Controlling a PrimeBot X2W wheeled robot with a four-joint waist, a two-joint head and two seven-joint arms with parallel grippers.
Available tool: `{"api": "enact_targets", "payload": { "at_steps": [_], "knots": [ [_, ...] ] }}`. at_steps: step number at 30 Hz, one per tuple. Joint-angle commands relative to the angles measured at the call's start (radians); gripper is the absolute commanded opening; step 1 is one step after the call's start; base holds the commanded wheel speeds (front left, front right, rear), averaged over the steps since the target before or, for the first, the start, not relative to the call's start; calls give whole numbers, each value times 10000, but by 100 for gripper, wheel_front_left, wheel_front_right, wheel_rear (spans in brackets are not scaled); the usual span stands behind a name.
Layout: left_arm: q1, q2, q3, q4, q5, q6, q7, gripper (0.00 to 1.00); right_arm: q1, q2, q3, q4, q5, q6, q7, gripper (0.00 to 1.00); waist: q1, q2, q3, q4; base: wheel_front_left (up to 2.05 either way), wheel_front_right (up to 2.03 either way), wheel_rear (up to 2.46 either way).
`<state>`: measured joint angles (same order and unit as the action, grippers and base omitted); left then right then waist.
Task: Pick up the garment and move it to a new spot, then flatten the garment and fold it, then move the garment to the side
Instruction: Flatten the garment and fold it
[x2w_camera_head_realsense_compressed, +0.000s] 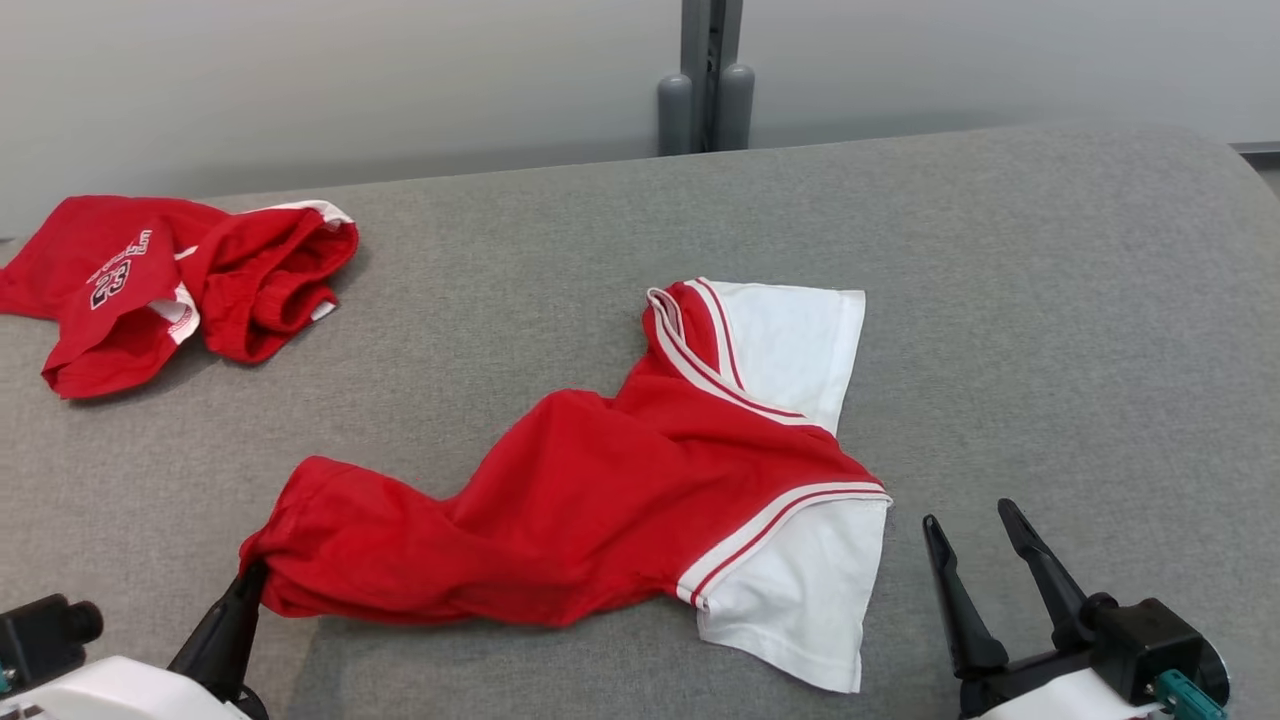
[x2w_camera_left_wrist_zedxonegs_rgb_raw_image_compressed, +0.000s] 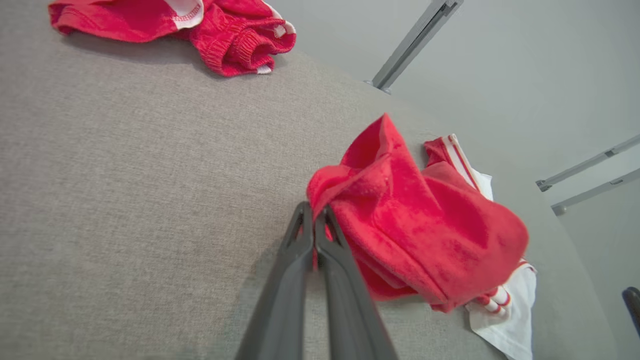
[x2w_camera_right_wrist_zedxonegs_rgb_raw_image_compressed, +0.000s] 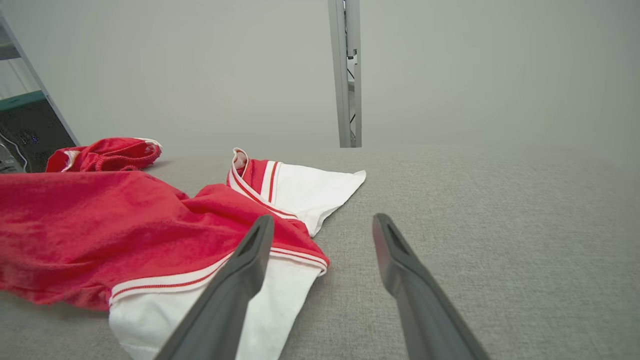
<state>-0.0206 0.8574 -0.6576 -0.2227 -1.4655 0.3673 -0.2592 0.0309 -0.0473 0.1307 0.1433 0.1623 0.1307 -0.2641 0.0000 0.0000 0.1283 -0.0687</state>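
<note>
The garment (x2w_camera_head_realsense_compressed: 620, 480) is a red shirt with white, red-striped sleeves, lying crumpled across the middle of the grey surface (x2w_camera_head_realsense_compressed: 1000, 300). My left gripper (x2w_camera_head_realsense_compressed: 252, 580) is shut on the garment's lower left red edge; in the left wrist view its fingers (x2w_camera_left_wrist_zedxonegs_rgb_raw_image_compressed: 316, 212) pinch the red cloth (x2w_camera_left_wrist_zedxonegs_rgb_raw_image_compressed: 415, 225), which bunches up to their right. My right gripper (x2w_camera_head_realsense_compressed: 970, 525) stands open just right of the near white sleeve (x2w_camera_head_realsense_compressed: 800, 590), touching nothing. In the right wrist view the garment (x2w_camera_right_wrist_zedxonegs_rgb_raw_image_compressed: 100, 230) lies left of the open gripper (x2w_camera_right_wrist_zedxonegs_rgb_raw_image_compressed: 322, 225).
A second red garment (x2w_camera_head_realsense_compressed: 170, 280) with white trim and lettering lies bunched at the far left of the surface. A grey post (x2w_camera_head_realsense_compressed: 708, 80) stands behind the back edge against a pale wall. Bare grey surface stretches to the right.
</note>
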Motion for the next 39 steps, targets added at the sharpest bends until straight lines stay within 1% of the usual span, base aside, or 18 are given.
{"api": "enact_targets", "payload": {
  "at_steps": [1, 3, 5, 10, 11, 12, 13, 14, 17, 19, 22, 24, 26, 27, 30, 33, 37, 39],
  "knots": [
    [188, -98, 240, 89, -68, -110, -52, 0, -12, -61, -49, 0, -89, 1, -6, 100, 0, 0, 41, 168, 0, 0, 0],
    [512, -324, 586, 298, -258, -337, -64, 0, -50, -59, -31, 18, -129, 1, -6, 100, 0, 0, 53, 269, 0, 0, 0],
    [790, -490, 712, 722, -420, -492, -62, 0, -99, -59, 34, 58, -166, 1, -6, 100, 0, 0, 72, 335, 0, 0, 0],
    [871, -1123, 551, 2126, -698, -895, -25, 0, -150, -62, 171, 132, -118, 1, -6, 100, 0, 0, 116, 355, 0, 0, 0],
    [847, -1245, 547, 2368, -697, -953, -30, 10, -158, -59, 207, 141, -101, 1, -6, 100, 0, 0, 126, 333, 0, 0, 0],
    [840, -1373, 546, 2613, -688, -1028, -33, 52, -166, -59, 224, 151, -86, 1, -6, 100, 0, 0, 140, 305, 0, 0, 0],
    [840, -1373, 546, 2613, -688, -1028, -33, 52, -166, -59, 224, 151, -86, 1, -6, 100, 0, 0, 140, 305, 0, 0, 0],
    [849, -1458, 539, 2791, -651, -1072, -38, 100, -170, -61, 229, 160, -68, 1, -5, 100, 0, 0, 154, 273, 0, 0, 0],
    [978, -1575, 703, 3137, -554, -1141, -53, 100, -155, -61, 198, 160, -52, 1, -5, 100, 0, 0, 197, 196, 0, 0, 0],
    [1120, -1506, 1018, 3272, -431, -945, -65, 100, -131, -58, 200, 156, -69, 1, -4, 100, 0, 0, 208, 148, 0, 0, 0],
    [1264, -1525, 1890, 3160, 66, -590, -64, 100, -120, -58, 147, 149, -78, 1, -4, 100, 0, 0, 236, 135, 0, 0, 0],
    [1425, -1669, 2326, 2726, 338, -634, -65, 100, -130, -59, 114, 145, -78, 1, -5, 100, 0, 0, 243, 141, 0, 0, 0],
    [1495, -1616, 2458, 2082, 540, -787, -57, 100, -145, -58, 118, 146, -83, 1, -5, 100, 0, 0, 243, 147, 0, 0, 0],
    [1456, -1520, 2457, 1768, 687, -837, -56, 100, -169, -58, 128, 153, -89, 1, -5, 100, 0, 0, 247, 151, 0, 0, 0],
    [1121, -1355, 2219, 787, 1023, -685, 118, 100, -267, -59, 172, 165, -87, 1, -4, 100, 0, 0, 266, 136, 0, 0, 0],
    [871, -1112, 1799, 136, 1309, -525, 664, 100, -359, -59, 264, 182, -37, 1, -5, 100, 0, 0, 294, 22, 0, 0, 0],
    [656, -679, 1079, 11, 1682, -203, 1611, 100, -394, -61, 339, 150, 62, 1, -5, 100, 0, 0, 387, -234, 0, 0, 0],
    [589, -652, 718, -39, 1819, -216, 2020, 100, -390, -59, 326, 154, 118, 1, -5, 100, 0, 0, 435, -364, 0, 0, 0]
  ]
}}
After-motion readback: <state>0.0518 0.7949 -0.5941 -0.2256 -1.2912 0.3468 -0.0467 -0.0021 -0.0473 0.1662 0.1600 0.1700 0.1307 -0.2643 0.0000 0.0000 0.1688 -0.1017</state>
